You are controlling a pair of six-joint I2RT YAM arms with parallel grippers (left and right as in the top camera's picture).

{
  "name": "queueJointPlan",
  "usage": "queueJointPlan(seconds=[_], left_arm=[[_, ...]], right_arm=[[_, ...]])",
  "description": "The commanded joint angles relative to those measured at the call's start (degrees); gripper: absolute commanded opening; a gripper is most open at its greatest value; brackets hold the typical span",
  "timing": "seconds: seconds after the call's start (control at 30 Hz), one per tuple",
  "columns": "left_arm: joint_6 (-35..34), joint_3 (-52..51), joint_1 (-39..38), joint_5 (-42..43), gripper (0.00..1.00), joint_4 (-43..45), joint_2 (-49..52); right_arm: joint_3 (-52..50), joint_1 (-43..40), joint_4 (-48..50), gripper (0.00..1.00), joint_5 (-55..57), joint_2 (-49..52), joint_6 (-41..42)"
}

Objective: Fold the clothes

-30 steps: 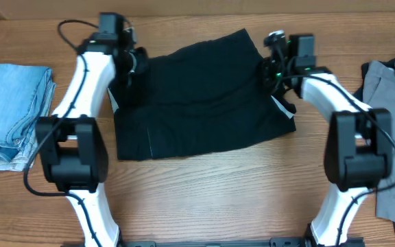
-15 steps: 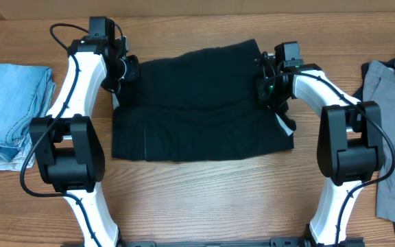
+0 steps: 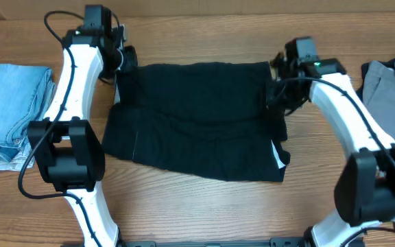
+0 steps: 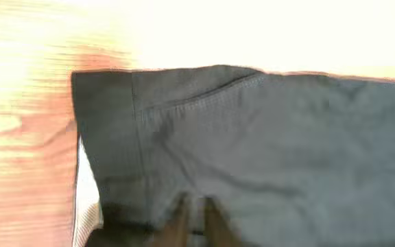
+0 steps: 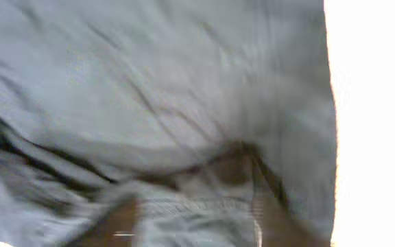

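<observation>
Here, left pincer [image 3: 120, 67] and right pincer [image 3: 275, 92] opening at far corners of black garment [image 3: 197, 116].

No legible text, brand, number or sign in any view. The black garment [image 3: 197, 116] carries a small white patch [image 3: 278, 152] at its lower right edge in the overhead view; it is too small to tell whether anything is printed on it. The left wrist view shows a pale strip [image 4: 84, 192] along the garment's side edge, blurred, with nothing readable on it. The right wrist view shows only blurred fabric.
</observation>
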Motion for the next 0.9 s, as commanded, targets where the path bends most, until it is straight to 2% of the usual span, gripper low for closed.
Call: queueJointPlan(seconds=[0.0, 0.03, 0.07, 0.17, 0.3, 0.4, 0.5, 0.57, 0.8, 0.87], left_arm=[[12.0, 8.1, 0.0, -2.0, 0.53, -3.7, -0.3], [13.0, 8.9, 0.0, -4.0, 0.63, -3.9, -0.3], [14.1, 9.2, 0.0, -4.7, 0.70, -3.9, -0.3], [18.0, 9.2, -0.1, -4.7, 0.86, -1.7, -0.2], [20.5, 9.2, 0.0, -4.8, 0.95, 2.1, 0.5], [22.6, 9.2, 0.0, -4.8, 0.96, 3.3, 4.0], [22.9, 9.2, 0.0, -4.9, 0.96, 3.9, 8.9], [22.8, 9.2, 0.1, -4.8, 0.97, 4.8, 11.0], [22.8, 9.2, 0.1, -4.8, 0.96, 7.9, 15.9], [22.8, 9.2, 0.1, -4.9, 0.95, 7.9, 17.0]], right_arm=[[6.6, -0.5, 2.3, 0.95, 1.0, -4.1, -3.1], [8.2, -0.9, 2.8, 0.93, 1.0, -4.2, -6.8], [9.7, -1.5, 3.2, 0.90, 1.1, -4.2, -9.6], [9.9, -4.4, 6.4, 0.89, 2.1, -3.1, -18.6], [9.9, -8.7, 13.1, 0.91, 2.4, 3.7, -24.3], [9.9, -8.7, 20.2, 0.98, 1.4, 10.7, -32.5], [9.9, -8.5, 24.7, 0.98, 0.1, 17.2, -35.2], [9.9, -8.4, 25.9, 0.98, -5.0, 19.4, -37.3], [9.9, -5.5, 29.1, 0.95, -8.5, 24.3, -37.7], [9.9, -5.4, 29.5, 0.91, -8.5, 26.0, -37.7]])
